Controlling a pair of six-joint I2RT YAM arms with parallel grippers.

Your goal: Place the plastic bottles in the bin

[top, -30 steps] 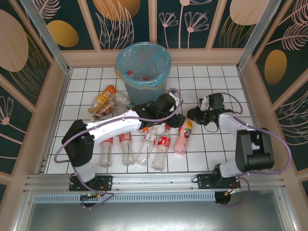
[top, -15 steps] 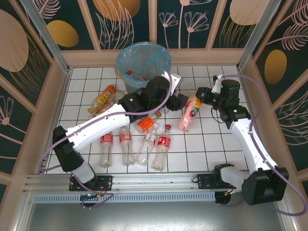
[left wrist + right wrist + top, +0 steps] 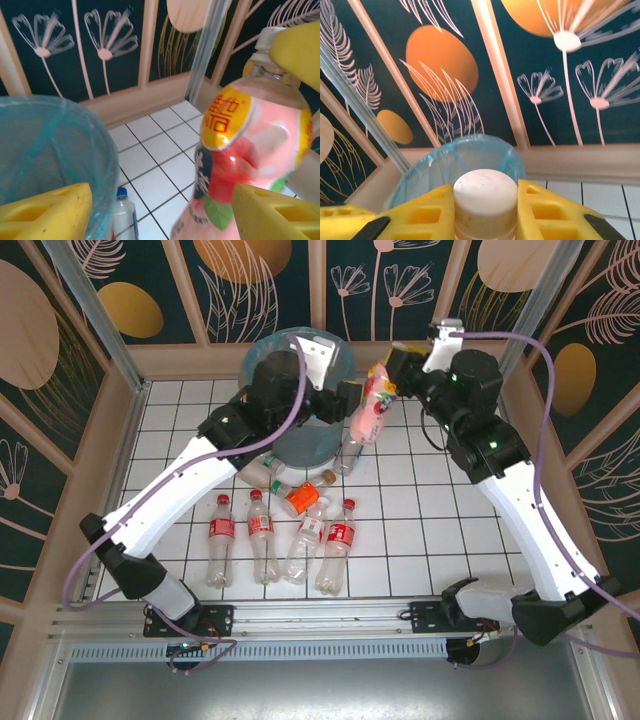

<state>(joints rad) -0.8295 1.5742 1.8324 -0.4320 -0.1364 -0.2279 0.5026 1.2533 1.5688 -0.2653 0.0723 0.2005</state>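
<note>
My right gripper (image 3: pixel 385 368) is shut on the white-capped neck of a pink bottle (image 3: pixel 368 410), which hangs in the air just right of the bin (image 3: pixel 305 445). In the right wrist view its cap (image 3: pixel 485 197) sits between my yellow fingers, the bin (image 3: pixel 465 160) beyond. My left gripper (image 3: pixel 347 402) is open over the bin's right rim, close beside that bottle. From the left wrist, the pink bottle (image 3: pixel 250 150) hangs by the right finger and the bin (image 3: pixel 45 145) is at left. Several red-labelled bottles (image 3: pixel 262 540) lie on the tiles, plus an orange one (image 3: pixel 303 498).
Clear bottles (image 3: pixel 350 455) lie at the bin's foot, one with a blue cap (image 3: pixel 122 215). The left arm crosses over most of the bin's mouth. Wooden walls (image 3: pixel 110 440) with patterned panels close in the tiled floor on three sides.
The right gripper has lifted the pink bottle from the floor up to the bin's right rim. The left arm has risen from the floor bottles to above the bin.
</note>
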